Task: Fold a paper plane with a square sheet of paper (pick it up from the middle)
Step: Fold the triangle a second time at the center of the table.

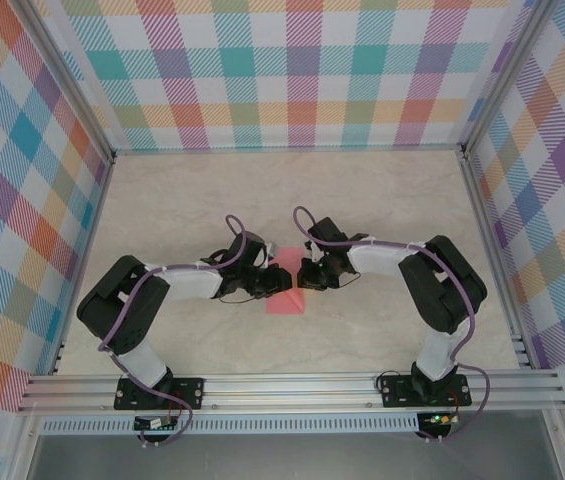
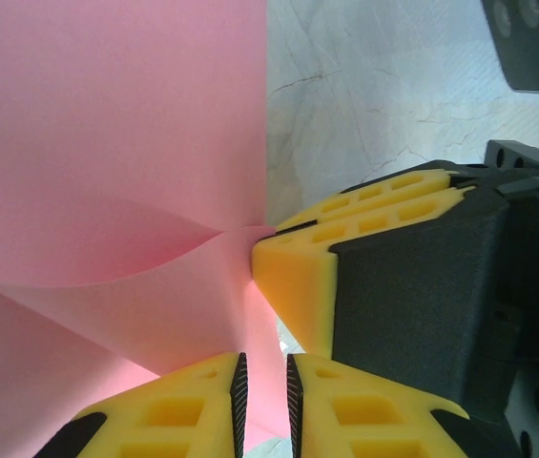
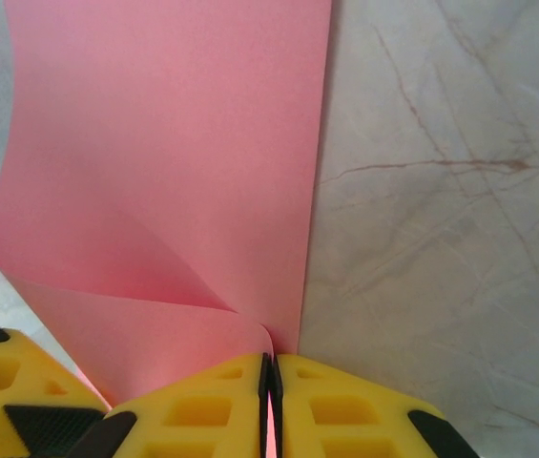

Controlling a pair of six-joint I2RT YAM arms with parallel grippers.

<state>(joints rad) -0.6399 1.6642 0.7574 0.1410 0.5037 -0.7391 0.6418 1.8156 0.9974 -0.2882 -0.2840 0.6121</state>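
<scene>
1. With the left gripper (image 2: pixel 264 382) part open beside it, the right gripper (image 3: pixel 269 372) has its jaws pressed together on the square sheet of paper (image 1: pixel 284 300). They meet nose to nose around the middle of the table (image 1: pixel 392 200), a little nearer its near edge than the far one.
2. Sheet pos.: part lies flat on the table and part rises in a soft curl btwn the two grippers. Both grippers sit close together near one edge of the paper, w/ a ridge fanning out from that spot.
3. Risk, as judged: once both grippers pinch this close on thin paper, it could tear if the arms pull apart or twist out of step. Any drift btwn them would also skew the fold.
4. Risk no. 2: the slick-looking tabletop prob. gives the flat part little hold, so a tug could drag the whole sheet instead of bending it. A slack pinch would let the curl spring open.
5. Materials: the paper is thin, matte, salmon-pink and unprinted, w/ straight edges. It bends in smooth curves, w/ a small pucker at the grip.
6. The finger pads (image 2: pixel 174 410) are yellow and blocky, w/ moulded square pockets and black ribbed inner faces. The tabletop is pale marble-pattern w/ thin brown veins, and the walls (image 1: pixel 282 70) are pastel plaid.
</scene>
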